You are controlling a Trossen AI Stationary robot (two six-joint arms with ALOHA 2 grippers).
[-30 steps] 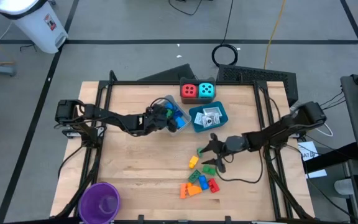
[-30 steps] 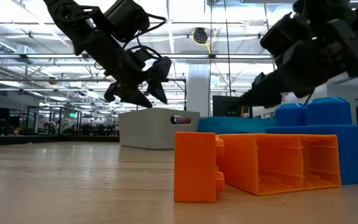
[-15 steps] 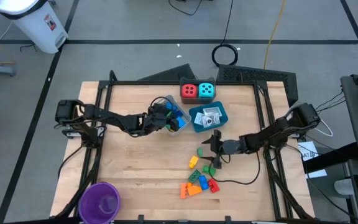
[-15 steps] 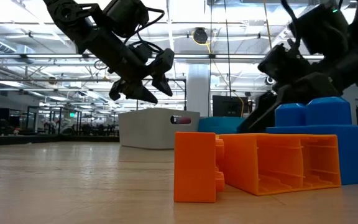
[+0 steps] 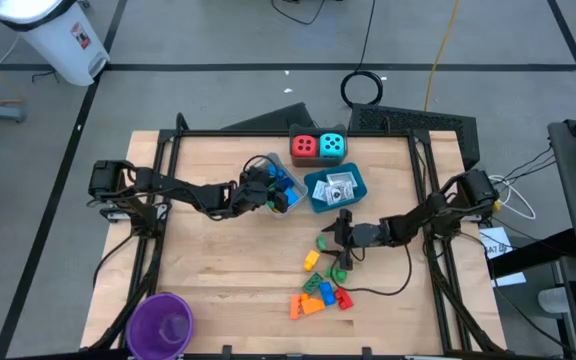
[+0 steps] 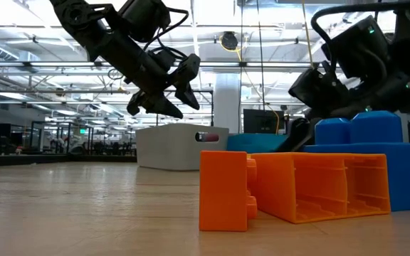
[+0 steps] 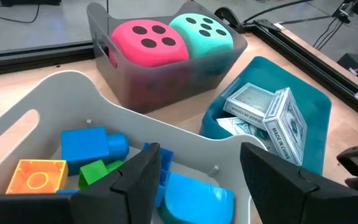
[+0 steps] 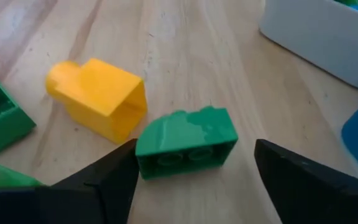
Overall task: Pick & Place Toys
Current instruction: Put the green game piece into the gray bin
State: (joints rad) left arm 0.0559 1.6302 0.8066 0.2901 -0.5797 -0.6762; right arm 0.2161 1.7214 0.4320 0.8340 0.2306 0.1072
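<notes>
Having swung nearer, right claw (image 8: 191, 180) straddles green brick (image 8: 187, 142).

My wooden table (image 5: 218, 270) carries a purple cup (image 5: 160, 322) at 7 o'clock, three trays at 12: clear (image 5: 258, 168), teal (image 5: 315, 198), grey (image 5: 318, 158); loose bricks (image 5: 320, 290) lie at 5 o'clock
</notes>
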